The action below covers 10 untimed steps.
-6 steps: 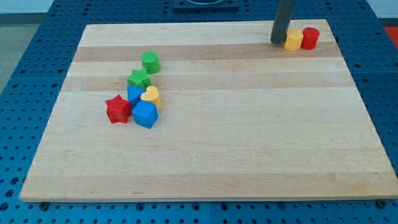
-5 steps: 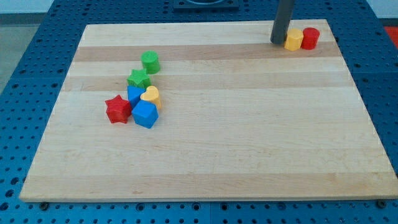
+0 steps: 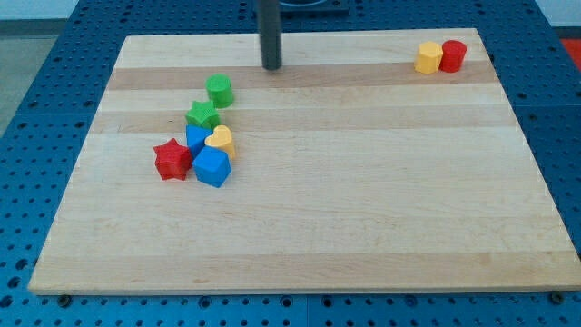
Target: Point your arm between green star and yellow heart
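The green star (image 3: 202,114) lies at the board's left, just above a cluster of blocks. The yellow heart (image 3: 220,141) sits right below it, a little to the right, and the two are very close. My tip (image 3: 271,67) is near the view's top, above and to the right of the green star, clear of all blocks.
A green cylinder (image 3: 219,90) is just above the star. Two blue blocks (image 3: 195,139) (image 3: 211,167) and a red star (image 3: 172,159) crowd the heart. A yellow block (image 3: 428,57) and a red cylinder (image 3: 453,55) stand at the top right of the wooden board (image 3: 363,182).
My tip has moved far to the view's left along the top of the board, away from the yellow and red blocks at the top right. No block has moved.
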Tool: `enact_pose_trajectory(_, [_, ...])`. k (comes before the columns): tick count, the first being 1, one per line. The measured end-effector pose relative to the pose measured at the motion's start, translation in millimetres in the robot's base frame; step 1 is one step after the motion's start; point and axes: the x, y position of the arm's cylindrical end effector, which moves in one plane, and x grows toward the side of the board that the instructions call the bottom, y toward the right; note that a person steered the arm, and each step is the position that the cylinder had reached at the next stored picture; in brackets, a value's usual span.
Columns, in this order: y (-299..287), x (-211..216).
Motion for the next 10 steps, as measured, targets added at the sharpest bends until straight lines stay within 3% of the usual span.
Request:
enact_pose_trajectory(4, [-63, 13])
enact_pose_trajectory(5, [-65, 43])
enact_pose_trajectory(7, [-53, 196])
enact_pose_trajectory(8, [-53, 203])
enact_pose_trajectory(10, [-78, 145])
